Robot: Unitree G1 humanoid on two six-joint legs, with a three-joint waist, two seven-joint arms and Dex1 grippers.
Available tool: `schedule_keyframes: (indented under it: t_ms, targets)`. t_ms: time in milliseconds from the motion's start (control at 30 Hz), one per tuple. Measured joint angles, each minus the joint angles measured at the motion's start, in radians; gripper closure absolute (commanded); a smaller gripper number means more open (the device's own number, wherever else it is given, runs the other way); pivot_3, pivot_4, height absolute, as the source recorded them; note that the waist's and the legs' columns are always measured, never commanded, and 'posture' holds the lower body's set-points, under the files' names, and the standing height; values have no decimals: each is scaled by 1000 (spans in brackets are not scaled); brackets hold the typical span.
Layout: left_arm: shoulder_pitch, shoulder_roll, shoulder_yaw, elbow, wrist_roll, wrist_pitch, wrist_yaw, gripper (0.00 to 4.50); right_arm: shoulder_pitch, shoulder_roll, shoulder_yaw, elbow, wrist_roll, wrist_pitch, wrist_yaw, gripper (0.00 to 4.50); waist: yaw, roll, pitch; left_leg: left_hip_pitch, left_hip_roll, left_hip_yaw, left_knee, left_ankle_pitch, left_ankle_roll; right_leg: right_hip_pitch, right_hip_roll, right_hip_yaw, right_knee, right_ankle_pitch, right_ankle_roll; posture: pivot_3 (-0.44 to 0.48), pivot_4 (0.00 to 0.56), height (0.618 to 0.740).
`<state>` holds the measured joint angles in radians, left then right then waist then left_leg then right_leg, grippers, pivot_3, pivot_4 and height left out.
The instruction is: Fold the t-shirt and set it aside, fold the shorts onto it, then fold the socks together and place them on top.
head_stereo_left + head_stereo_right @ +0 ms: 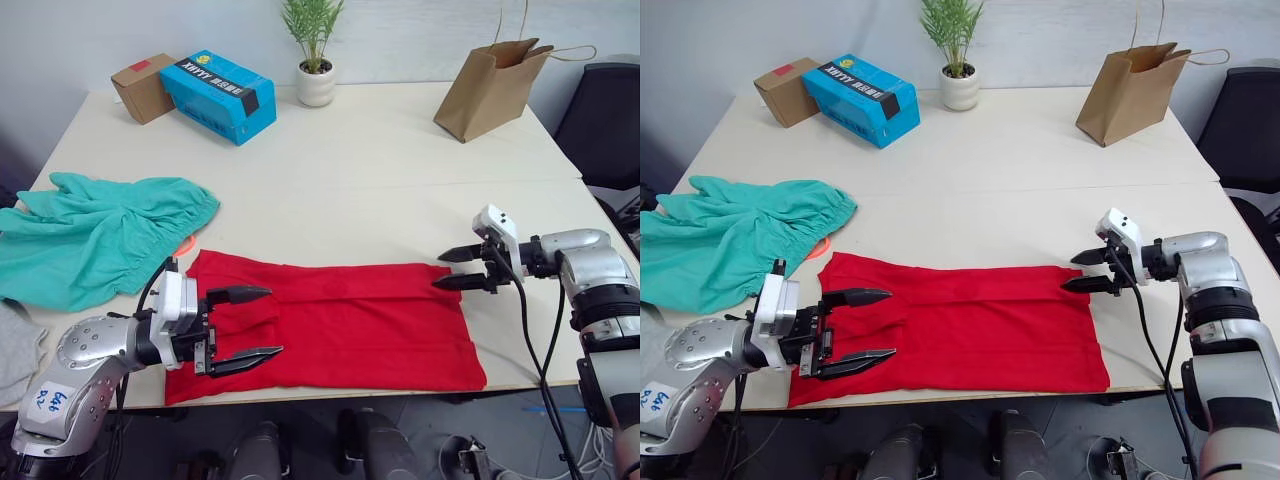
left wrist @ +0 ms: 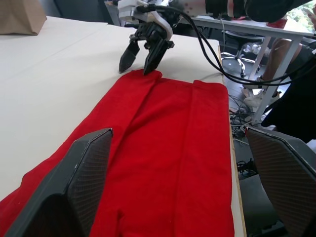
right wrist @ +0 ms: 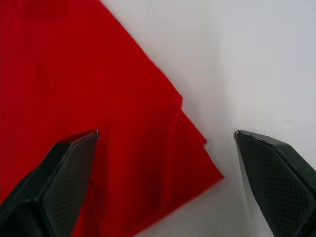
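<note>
Red t-shirt (image 1: 340, 325) lying flat on the surface (image 1: 380, 150) as a long band, sides already folded in, stretched from one end effector to the other. Left end effector (image 1: 243, 326) spread wide, poised over the band's near end, one finger above the cloth, the other near the front hem; nothing held. Right end effector (image 1: 458, 269) spread wide at the opposite end, tips just at the far corner of the band, also empty. Teal shorts (image 1: 95, 235) heaped beyond the left end effector, well clear of its fingers; a grey piece of cloth (image 1: 18, 350), probably one of the socks, further out on the same side.

Step in hand, judged from the layout: straightening the band with a tug of the right end effector at its back right corner. To do it well:
- Pinch all layers, not just the top flap; layered edges visible at the corner in the right wrist view.
- Grip at the back right corner, square to the edge.
- Keep low, then tug back and to the right.
- Lay edges straight, release, smooth.
- Avoid dragging the band off the front edge of the surface.
</note>
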<state>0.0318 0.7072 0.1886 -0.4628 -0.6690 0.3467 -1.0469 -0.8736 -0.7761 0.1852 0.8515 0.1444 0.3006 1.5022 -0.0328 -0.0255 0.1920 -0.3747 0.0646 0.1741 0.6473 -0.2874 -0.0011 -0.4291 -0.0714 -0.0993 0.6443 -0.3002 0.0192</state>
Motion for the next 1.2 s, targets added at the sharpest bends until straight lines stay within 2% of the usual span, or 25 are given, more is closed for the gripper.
schedule_keyframes:
  t_ms: [133,400,633,833,1033,1133,1200]
  targets:
    - [16,-9,0,-2,4,-10,12,0,-7,16,7,6,-20,5,16,1639,1,0,0,0,0,0,0,0,0,0,0,0,0,0,0,0,150,740]
    - [15,-11,-2,-2,9,-21,20,0,-43,35,11,91,-88,-84,22,4465,-1,0,0,0,0,0,0,0,0,0,0,0,0,0,0,0,150,740]
    - [-12,-13,-4,7,27,-27,31,0,-121,39,30,201,-162,-181,-5,4465,-2,0,0,0,0,0,1,0,0,0,0,0,1,0,0,0,150,740]
    - [-28,-48,-3,26,50,-48,75,0,-241,56,33,354,-260,-352,-259,4465,-13,0,0,0,0,0,1,1,-1,0,0,0,1,0,-1,0,150,740]
    - [-32,-86,-3,49,84,-78,125,0,-284,72,33,435,-341,-475,-478,4465,-24,0,0,0,0,0,1,1,-1,0,0,0,1,0,-1,0,150,740]
    - [-52,-103,-4,71,96,-98,138,0,-291,76,37,453,-376,-517,-529,4465,-24,0,0,0,0,0,1,1,-2,0,0,0,2,0,-1,0,150,740]
    - [-68,-103,-7,94,107,-101,137,0,-291,79,31,459,-377,-517,-513,4465,-24,0,0,0,0,0,1,2,-2,0,0,0,2,0,-1,0,150,740]
